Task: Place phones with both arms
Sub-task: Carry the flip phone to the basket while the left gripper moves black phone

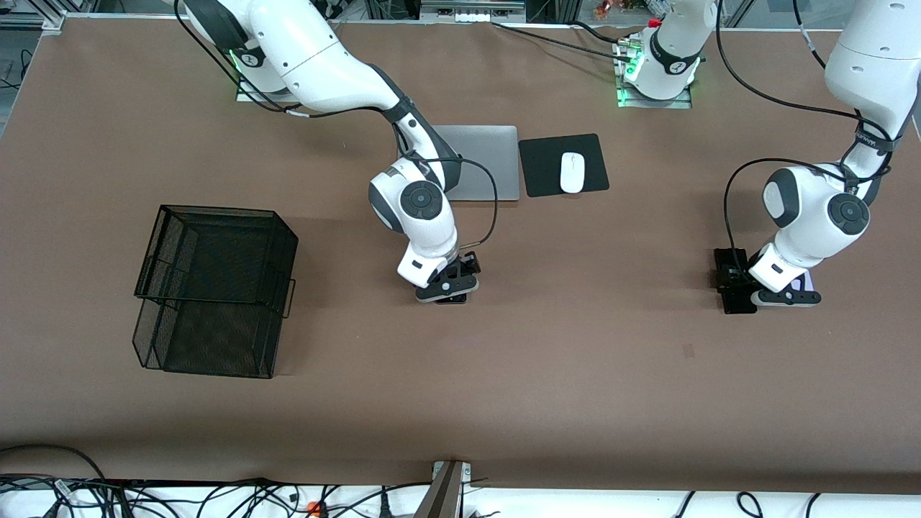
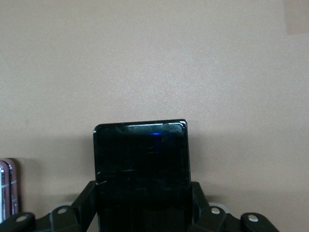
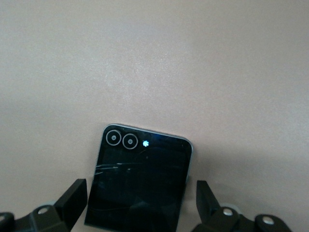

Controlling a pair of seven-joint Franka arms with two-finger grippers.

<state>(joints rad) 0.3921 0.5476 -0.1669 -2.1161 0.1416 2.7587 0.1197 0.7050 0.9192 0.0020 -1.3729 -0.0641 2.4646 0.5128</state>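
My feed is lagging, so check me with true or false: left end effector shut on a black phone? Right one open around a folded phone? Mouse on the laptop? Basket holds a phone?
1. The left end effector is shut on the black phone. True.
2. The right end effector is open around the folded phone. True.
3. The mouse sits on the laptop. False: it sits on the black pad beside it.
4. The basket holds a phone. False: none shows in it.
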